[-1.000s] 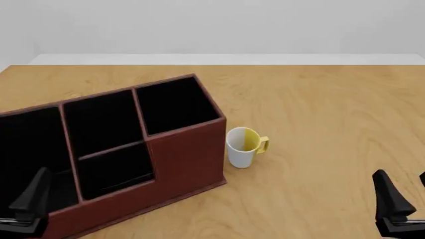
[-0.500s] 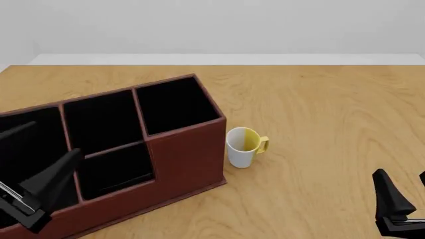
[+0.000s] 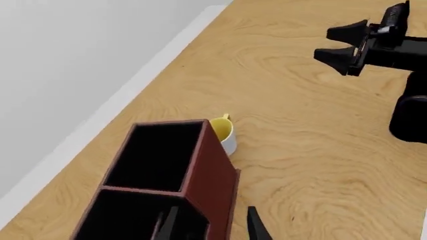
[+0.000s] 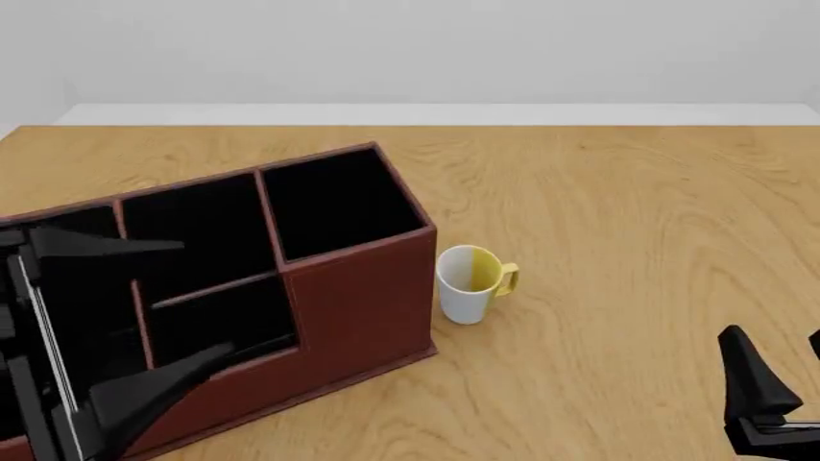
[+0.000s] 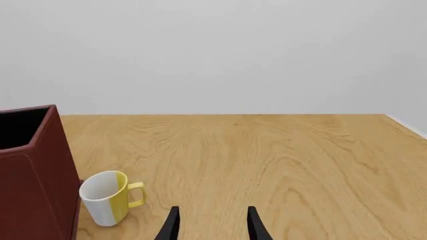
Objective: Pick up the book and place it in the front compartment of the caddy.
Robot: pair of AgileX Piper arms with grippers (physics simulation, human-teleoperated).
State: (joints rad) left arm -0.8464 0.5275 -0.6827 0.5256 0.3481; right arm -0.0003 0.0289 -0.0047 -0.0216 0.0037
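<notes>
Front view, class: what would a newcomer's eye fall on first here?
The reddish-brown caddy with black cells fills the left of the table, and the left tool hangs wide open over its near end. A white-and-yellow mug stands just right of the caddy, apart from it. No book shows in any view.

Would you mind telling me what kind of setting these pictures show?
Probably a simulated tabletop workspace: a bare wooden table against blank grey walls, holding only a leather-look caddy and a mug, all with rendered-looking surfaces.
</notes>
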